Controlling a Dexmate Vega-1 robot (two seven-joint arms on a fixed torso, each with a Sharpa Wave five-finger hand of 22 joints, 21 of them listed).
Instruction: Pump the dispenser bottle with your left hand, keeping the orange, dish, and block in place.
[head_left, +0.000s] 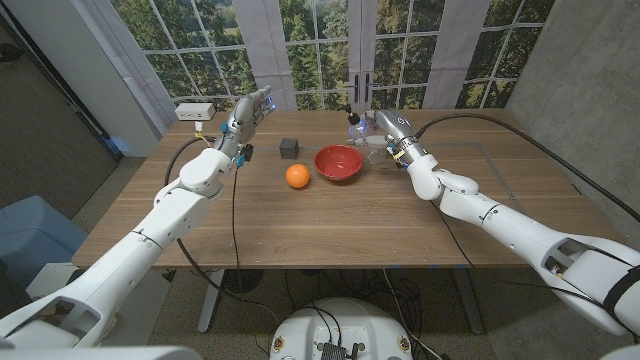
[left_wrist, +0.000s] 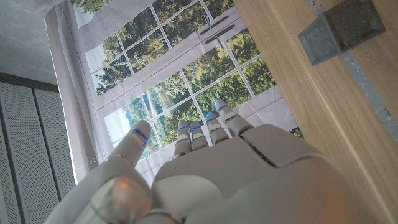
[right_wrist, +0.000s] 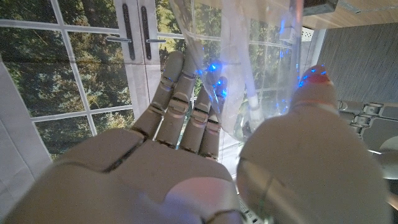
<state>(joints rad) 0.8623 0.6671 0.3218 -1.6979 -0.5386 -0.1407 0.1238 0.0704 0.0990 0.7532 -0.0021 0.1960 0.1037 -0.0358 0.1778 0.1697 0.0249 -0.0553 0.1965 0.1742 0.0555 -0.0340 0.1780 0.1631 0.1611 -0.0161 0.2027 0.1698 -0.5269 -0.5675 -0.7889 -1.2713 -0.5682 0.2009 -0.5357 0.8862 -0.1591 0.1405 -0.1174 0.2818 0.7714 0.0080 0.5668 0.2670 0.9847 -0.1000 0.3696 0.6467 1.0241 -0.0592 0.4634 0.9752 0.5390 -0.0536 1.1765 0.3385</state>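
A clear dispenser bottle (head_left: 368, 141) with a dark pump top is held tilted above the far side of the table, just right of the red dish (head_left: 338, 162). My right hand (head_left: 392, 134) grips it; in the right wrist view the clear bottle (right_wrist: 261, 62) sits between the fingers (right_wrist: 180, 93) and thumb of the right hand (right_wrist: 186, 162). My left hand (head_left: 250, 106) is raised over the table's far left, fingers spread and holding nothing, well left of the bottle. The orange (head_left: 297, 176) lies in front of the dark block (head_left: 290, 147). The block (left_wrist: 342, 28) also shows beyond my left hand (left_wrist: 211, 168).
A white box (head_left: 195, 110) sits on the wooden table's (head_left: 330, 220) far left corner. Windows and curtains stand behind the table. Black cables run along both arms over the table top.
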